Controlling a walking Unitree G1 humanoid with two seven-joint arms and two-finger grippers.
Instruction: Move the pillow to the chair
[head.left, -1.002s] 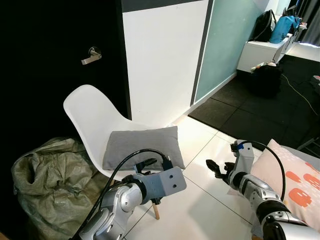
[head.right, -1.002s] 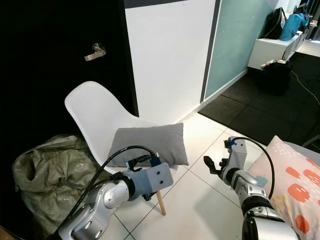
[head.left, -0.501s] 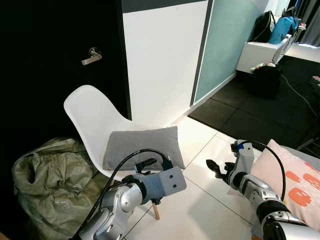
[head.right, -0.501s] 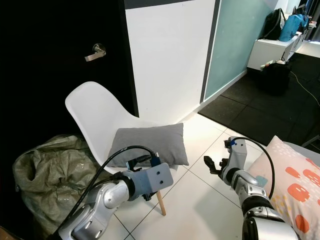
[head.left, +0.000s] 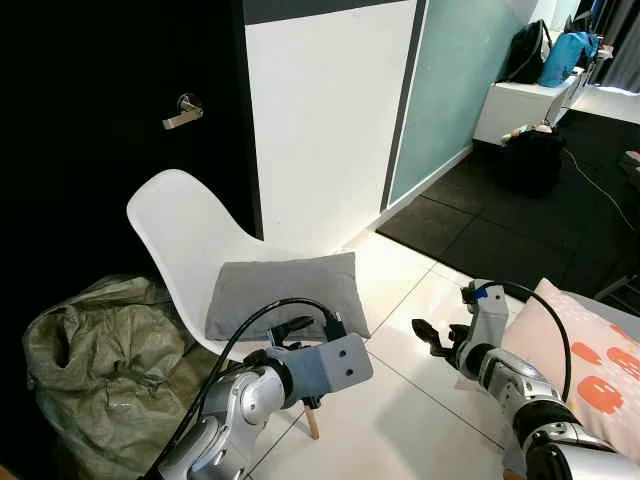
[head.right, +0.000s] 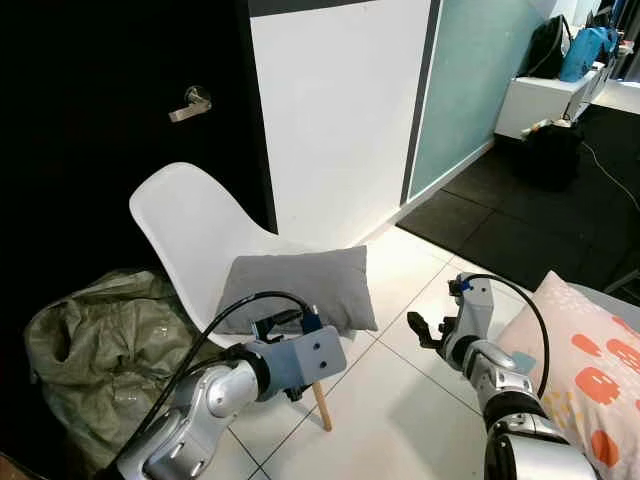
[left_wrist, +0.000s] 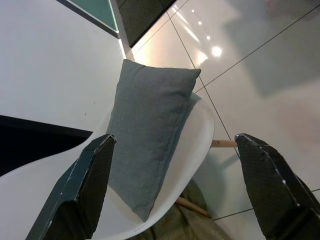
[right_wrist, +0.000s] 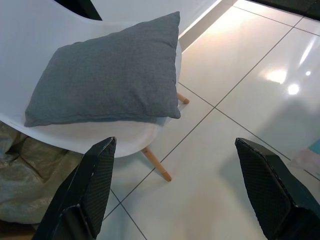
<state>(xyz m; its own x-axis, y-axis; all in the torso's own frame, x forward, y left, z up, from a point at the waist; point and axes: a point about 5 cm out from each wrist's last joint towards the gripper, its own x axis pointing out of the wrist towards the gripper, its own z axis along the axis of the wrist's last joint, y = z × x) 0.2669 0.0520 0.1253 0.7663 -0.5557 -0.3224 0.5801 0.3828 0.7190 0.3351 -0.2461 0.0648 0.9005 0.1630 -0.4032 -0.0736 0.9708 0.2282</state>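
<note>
Nothing is shifting between the earlier frames and now: the grey pillow is lying flat on the seat of the white chair, one corner overhanging the front edge. Both grippers are hovering apart from it with fingers spread wide and empty, the left gripper before the seat, the right gripper over the floor tiles beside the chair.

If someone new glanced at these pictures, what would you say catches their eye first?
Probably the grey pillow lying on the seat of the white chair, which stands before a black door. Next, the two silver arms reaching in from below: the left gripper and right gripper both hover open, apart from the pillow. A crumpled green sack slumps on the floor beside the chair.
</note>
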